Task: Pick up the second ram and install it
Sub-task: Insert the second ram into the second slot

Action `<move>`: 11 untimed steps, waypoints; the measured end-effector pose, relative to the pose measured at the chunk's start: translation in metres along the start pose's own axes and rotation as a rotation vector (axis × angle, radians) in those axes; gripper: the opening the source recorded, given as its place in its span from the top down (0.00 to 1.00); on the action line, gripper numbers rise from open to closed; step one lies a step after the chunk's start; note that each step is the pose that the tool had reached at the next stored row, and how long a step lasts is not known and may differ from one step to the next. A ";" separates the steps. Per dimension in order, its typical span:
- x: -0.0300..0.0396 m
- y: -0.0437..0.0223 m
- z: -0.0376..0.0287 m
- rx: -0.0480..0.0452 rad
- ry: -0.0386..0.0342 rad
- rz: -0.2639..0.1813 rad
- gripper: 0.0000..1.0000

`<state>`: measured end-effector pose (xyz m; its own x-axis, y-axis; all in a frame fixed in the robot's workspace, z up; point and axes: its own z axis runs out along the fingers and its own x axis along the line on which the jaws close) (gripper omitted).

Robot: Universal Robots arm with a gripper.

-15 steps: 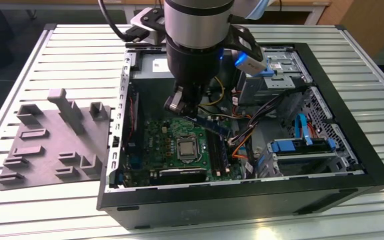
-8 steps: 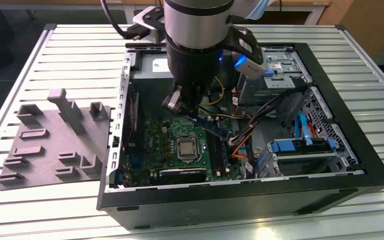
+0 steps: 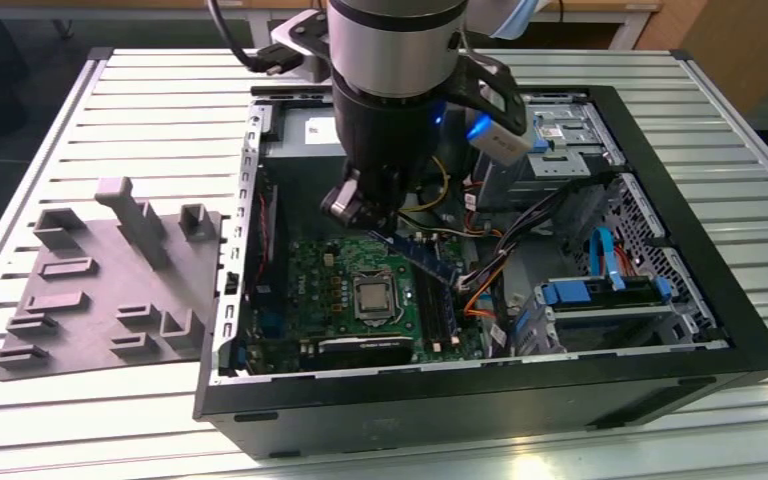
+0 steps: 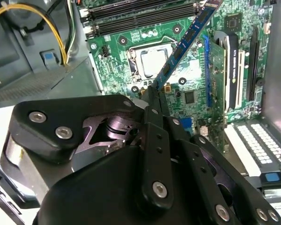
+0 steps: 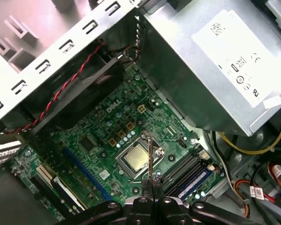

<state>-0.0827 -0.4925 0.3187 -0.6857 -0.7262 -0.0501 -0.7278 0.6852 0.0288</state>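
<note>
Slatted table (image 3: 157, 110), open PC case (image 3: 491, 390) mid-table; gripper (image 4: 155, 96) fingers (image 4: 153, 117) pinch the second ram (image 4: 187, 42), tilted, apparently just above motherboard (image 3: 317, 275), near CPU socket (image 3: 375, 297).

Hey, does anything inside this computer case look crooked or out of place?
Only the second ram: the pincer holds it by one end, slanting above the motherboard, not plugged in. Nothing looks damaged.

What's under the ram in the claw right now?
The ram, gripped by the claw, hangs tilted over the motherboard, near the CPU socket. The board strip directly beneath it is covered.
</note>
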 end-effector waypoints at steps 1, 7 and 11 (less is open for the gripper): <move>0.0000 0.0000 0.0000 0.0007 -0.0004 0.014 0.88; 0.0000 0.0000 0.0000 0.0036 -0.0021 0.072 0.88; 0.0000 0.0000 0.0000 0.0055 -0.0031 0.109 0.88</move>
<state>-0.0828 -0.4925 0.3187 -0.7609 -0.6469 -0.0501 -0.6485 0.7607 0.0288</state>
